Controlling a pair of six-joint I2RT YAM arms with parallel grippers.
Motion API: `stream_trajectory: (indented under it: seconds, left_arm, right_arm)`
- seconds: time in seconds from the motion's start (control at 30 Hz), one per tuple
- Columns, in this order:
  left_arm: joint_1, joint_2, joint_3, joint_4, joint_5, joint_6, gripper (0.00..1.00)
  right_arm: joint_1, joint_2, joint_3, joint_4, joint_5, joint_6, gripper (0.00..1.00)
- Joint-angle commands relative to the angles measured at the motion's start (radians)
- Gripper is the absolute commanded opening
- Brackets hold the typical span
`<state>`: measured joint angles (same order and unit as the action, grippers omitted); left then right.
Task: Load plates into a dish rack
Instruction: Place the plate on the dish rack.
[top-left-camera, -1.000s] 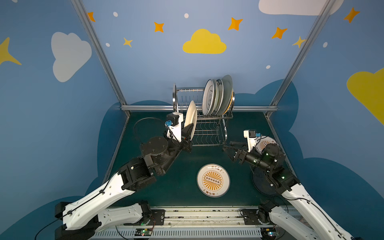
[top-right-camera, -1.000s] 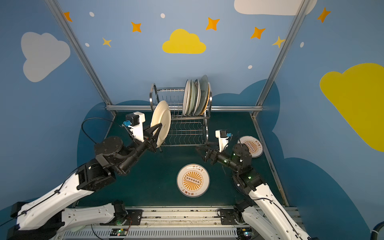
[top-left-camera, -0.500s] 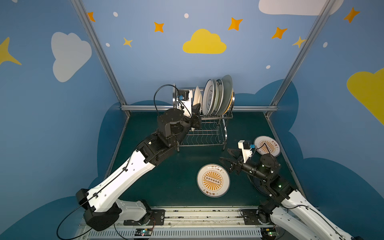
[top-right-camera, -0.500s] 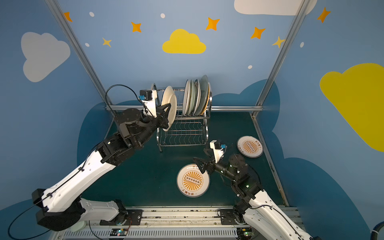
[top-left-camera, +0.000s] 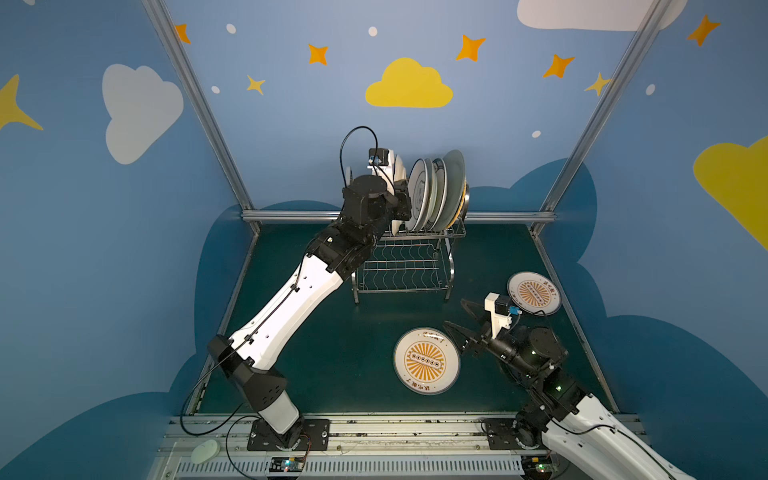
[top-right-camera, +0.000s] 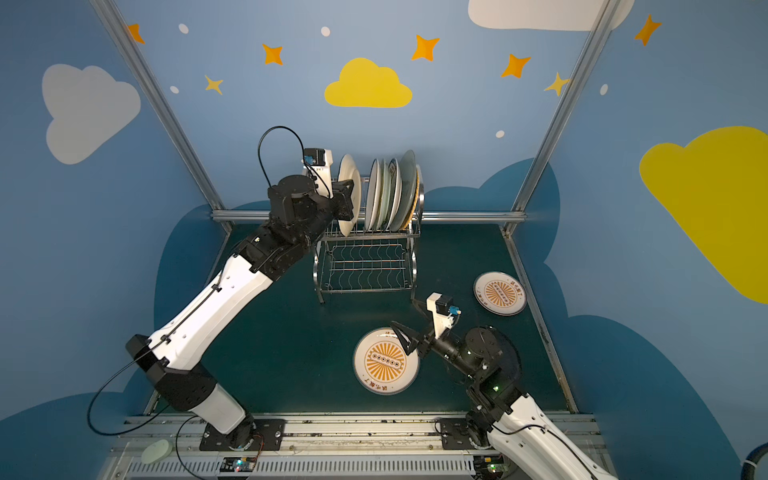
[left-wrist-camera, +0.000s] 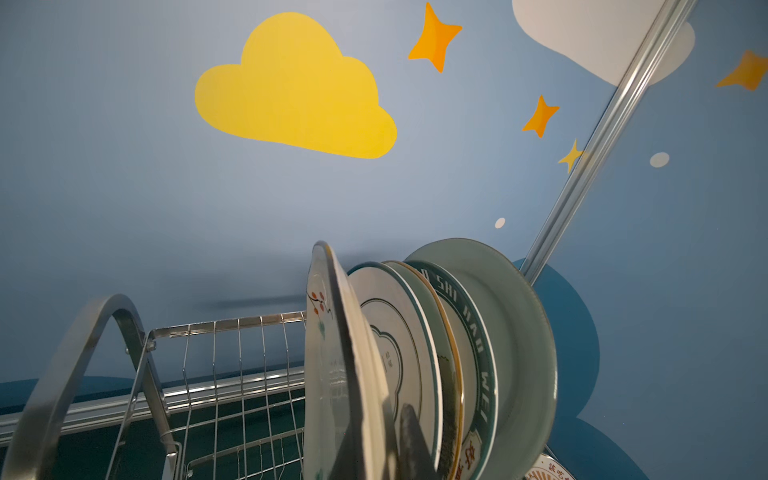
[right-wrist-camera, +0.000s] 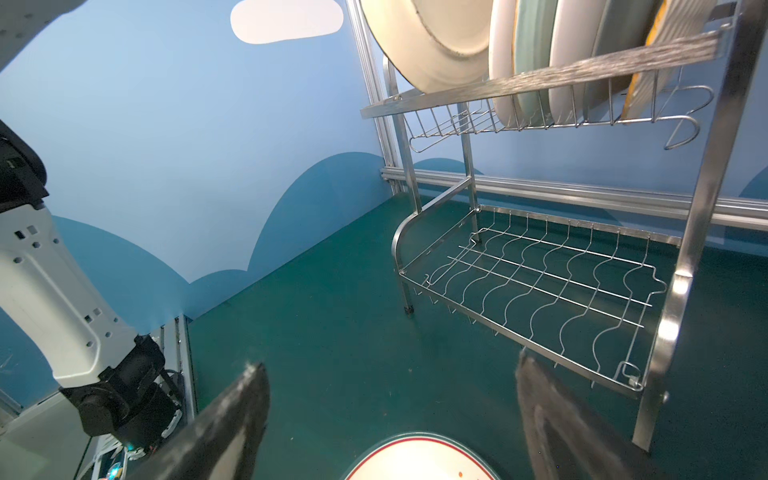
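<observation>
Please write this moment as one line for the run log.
left claw: shut on cream plate, at dish rack top tier | right claw: open, empty, beside flat sunburst plate

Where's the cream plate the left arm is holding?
In a top view the cream plate stands on edge in the left gripper at the dish rack's upper tier, left of the racked plates.

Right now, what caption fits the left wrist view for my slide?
Left gripper holds a cream sprigged plate on edge at the steel wire dish rack, beside racked plates.
</observation>
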<state>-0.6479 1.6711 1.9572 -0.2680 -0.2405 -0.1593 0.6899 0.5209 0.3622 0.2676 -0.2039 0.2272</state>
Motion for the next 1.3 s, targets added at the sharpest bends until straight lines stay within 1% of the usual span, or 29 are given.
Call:
stream_trajectory:
  seconds: [0.0,0.23,0.43,0.63,1.27]
  left_arm:
    - [0.027,0.019,0.102,0.067,0.016,-0.022,0.04]
    - [0.051,0.131,0.251,0.005,0.031,-0.033,0.04]
    - [0.057,0.193,0.340,-0.027,0.037,-0.054,0.04]
    - [0.057,0.260,0.434,-0.083,0.015,-0.055,0.04]
    - [0.057,0.311,0.445,-0.120,-0.036,-0.049,0.04]
  right_arm:
    - [0.015,-0.010,-0.014,0.079,0.034,-0.033,0.91]
    - [0.031,0.031,-0.002,0.072,0.037,-0.046,0.91]
    - [0.041,0.054,0.001,0.075,0.045,-0.050,0.91]
    - [0.046,0.060,0.004,0.065,0.052,-0.053,0.91]
    - [0.056,0.068,0.018,0.042,0.066,-0.051,0.91]
